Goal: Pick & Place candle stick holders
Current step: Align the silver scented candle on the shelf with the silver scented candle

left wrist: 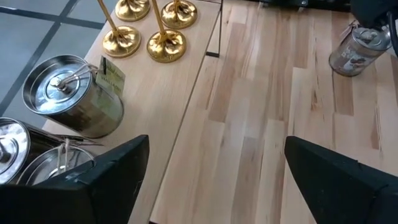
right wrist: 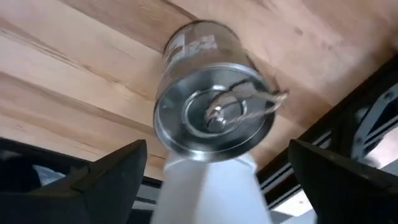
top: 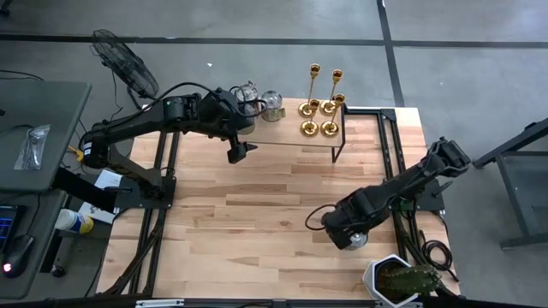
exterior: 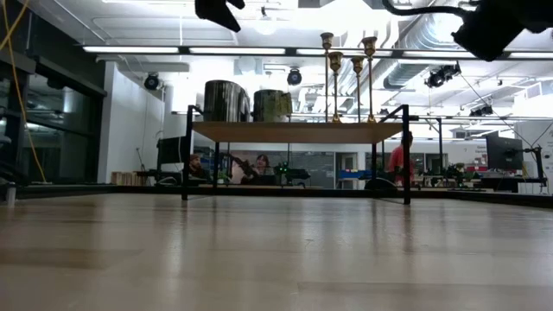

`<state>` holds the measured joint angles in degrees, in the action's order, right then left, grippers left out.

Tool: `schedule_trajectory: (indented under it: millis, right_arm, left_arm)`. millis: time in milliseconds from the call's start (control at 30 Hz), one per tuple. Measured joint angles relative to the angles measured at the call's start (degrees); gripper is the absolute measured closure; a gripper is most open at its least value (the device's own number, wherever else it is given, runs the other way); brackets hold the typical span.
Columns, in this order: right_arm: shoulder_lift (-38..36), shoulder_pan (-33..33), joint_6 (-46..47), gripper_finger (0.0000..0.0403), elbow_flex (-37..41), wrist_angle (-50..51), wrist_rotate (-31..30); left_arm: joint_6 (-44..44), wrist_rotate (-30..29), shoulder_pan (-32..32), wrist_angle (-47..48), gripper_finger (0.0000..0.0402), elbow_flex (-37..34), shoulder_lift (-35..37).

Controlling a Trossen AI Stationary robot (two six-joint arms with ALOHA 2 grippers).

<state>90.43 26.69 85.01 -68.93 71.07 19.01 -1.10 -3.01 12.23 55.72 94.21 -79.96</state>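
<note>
Candle stick holders [top: 320,107], four of shiny gold, stand upright in a tight cluster at the right end of a raised wooden shelf [top: 287,130] that sits along the far edge of the worktop [top: 257,214]. In the low view their thin stems rise from the shelf's right part, cups at the top [exterior: 346,52]. In the left wrist view all four of their round flared bases [left wrist: 149,28] show close together on the shelf's end, near its dark metal leg.

Silver lidded jars [top: 259,102] stand at the shelf's left end; the left wrist view shows one with a paper label [left wrist: 74,96] near the gold bases and others beside it.

The left gripper [top: 237,151] hangs above the front edge of the shelf, near its left part, with its fingers [left wrist: 93,180] spread wide and nothing between them.

The right gripper [top: 348,235] is over the worktop's near right part, close to the right edge. Its fingers [right wrist: 99,174] are spread apart, and a silver jar [right wrist: 211,106] with a wire-handled lid stands on the wood just before them, untouched by either finger.

A potted cactus [top: 401,281] in a white pot sits at the near right corner of the worktop.
</note>
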Motion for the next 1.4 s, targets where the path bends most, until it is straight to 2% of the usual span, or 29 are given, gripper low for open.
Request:
schedule_trajectory:
  millis: [367, 567, 700, 1067, 1400]
  right_arm:
    - [0.0, 4.91, 22.16, 0.0021, -0.01, -2.26, -6.99]
    - [0.0, 6.16, 29.73, 0.0021, -0.01, -2.27, -7.35]
    - [0.0, 6.76, 34.12, 0.0021, 0.01, -2.39, -9.78]
    - [0.0, 6.74, 41.04, 0.0021, 1.93, -3.0, -10.47]
    - [0.0, 6.7, 42.53, 0.0021, 4.65, -6.7, -11.22]
  left_arm:
    - [-0.87, 0.11, 0.03, 1.69, 0.0036, 0.0, -0.02]
    - [-1.64, 0.09, 0.04, 2.15, 0.0036, 0.0, -0.02]
    - [-1.64, 0.09, 0.04, 3.26, 0.0036, 0.0, -0.02]
    - [-1.64, 0.06, 0.11, 4.71, 0.0036, 0.0, -0.02]
    - [-1.73, 0.02, 0.13, 5.46, 0.0036, 0.0, -0.02]
